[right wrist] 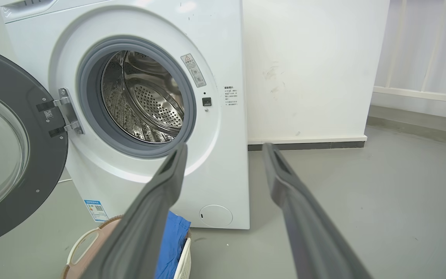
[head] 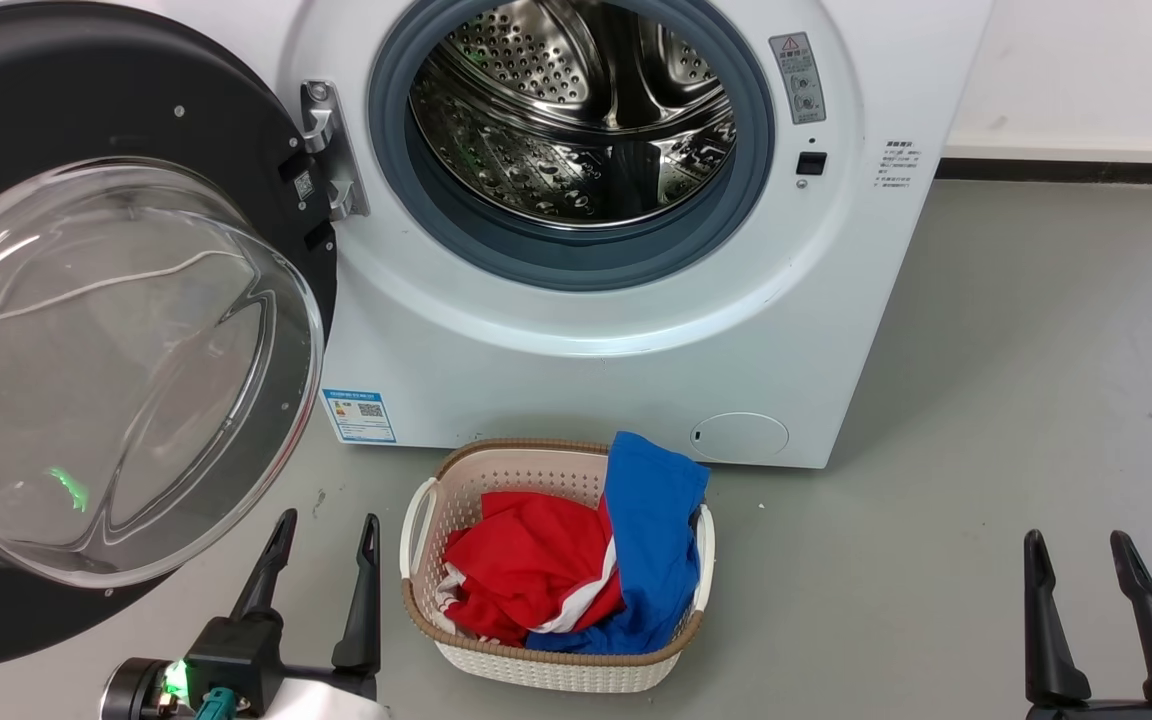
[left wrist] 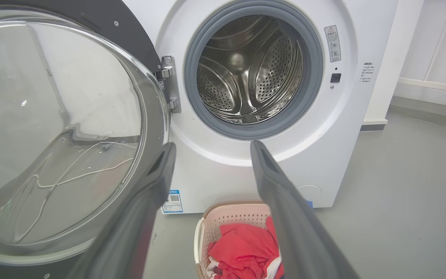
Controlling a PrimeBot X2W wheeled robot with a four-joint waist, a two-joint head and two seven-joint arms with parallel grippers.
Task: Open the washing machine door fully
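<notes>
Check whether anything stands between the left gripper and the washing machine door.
Nothing visible does. The left gripper, jaws open, sits just right of the washing machine door at its lower edge, with only bare floor between them. The laundry basket stands on the gripper's other side, away from the door.

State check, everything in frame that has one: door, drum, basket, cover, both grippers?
washing machine door: open, swung wide on its hinge, touched by neither gripper
drum: exposed, no laundry visible inside
filter cover: shut
laundry basket: upright on the floor, holding red and blue clothes
left gripper: open, empty
right gripper: open, empty
</notes>
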